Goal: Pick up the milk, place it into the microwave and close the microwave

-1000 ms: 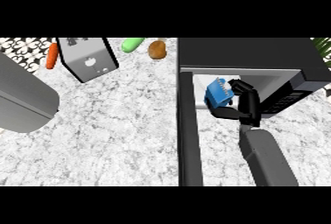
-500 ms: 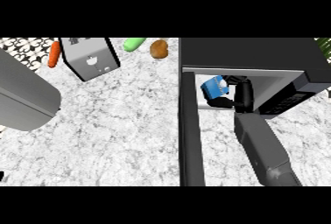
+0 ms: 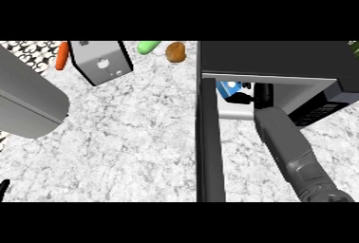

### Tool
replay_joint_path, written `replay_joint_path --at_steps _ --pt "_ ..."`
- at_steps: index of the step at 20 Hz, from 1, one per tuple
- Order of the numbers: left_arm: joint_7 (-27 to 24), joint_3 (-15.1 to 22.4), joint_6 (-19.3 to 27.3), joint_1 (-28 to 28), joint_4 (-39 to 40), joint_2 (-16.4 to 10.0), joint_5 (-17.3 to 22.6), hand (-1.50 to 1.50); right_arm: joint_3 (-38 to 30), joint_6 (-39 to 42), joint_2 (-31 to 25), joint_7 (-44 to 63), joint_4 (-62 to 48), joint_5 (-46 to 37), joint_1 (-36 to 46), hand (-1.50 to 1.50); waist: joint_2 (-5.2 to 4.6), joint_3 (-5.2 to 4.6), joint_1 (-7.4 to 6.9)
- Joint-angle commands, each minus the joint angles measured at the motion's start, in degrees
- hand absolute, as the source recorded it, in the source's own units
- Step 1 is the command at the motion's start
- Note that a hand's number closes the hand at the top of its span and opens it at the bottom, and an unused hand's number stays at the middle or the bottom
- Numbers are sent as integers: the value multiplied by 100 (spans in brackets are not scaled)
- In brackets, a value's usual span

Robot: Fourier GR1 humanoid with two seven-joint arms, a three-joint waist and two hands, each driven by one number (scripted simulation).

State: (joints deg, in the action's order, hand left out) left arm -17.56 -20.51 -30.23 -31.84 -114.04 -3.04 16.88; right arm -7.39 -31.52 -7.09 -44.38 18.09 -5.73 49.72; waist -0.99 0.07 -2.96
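Inside the open microwave at the upper right of the frame, the right robot hand curls round the milk, a small blue carton with pale markings, just within the cavity's left edge. Released so near the opening, it could tip or block the door from closing.

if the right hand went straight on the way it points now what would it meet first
The right hand, curled round the milk, points into the open microwave. Straight on, it would likely meet the cavity's back wall first; the top hides how far that is.
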Motion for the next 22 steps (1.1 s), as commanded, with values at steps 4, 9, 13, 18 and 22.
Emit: replay_joint_path --at_steps 4,9,13,18,22 --pt "-9 2 3 170 42 -7 -108 -150 -13 -1127 -193 113 -695 -358 551 150 -55 5 -100" --pt "23 -22 8 235 88 -2 -119 -150 -258 -1303 -269 10 -819 -222 514 150 -70 10 -102" --pt "44 -28 -96 403 242 -155 -119 -150 -485 -1416 -331 12 -867 -73 520 150 -127 17 -184" --pt "136 -39 -92 438 201 -148 21 -150 -513 -1165 -840 -3 -1064 -129 376 150 -166 23 -246" --pt "294 -76 -11 624 206 -240 42 -150 -543 -1246 -633 -77 -1160 -128 241 150 -172 29 -248"
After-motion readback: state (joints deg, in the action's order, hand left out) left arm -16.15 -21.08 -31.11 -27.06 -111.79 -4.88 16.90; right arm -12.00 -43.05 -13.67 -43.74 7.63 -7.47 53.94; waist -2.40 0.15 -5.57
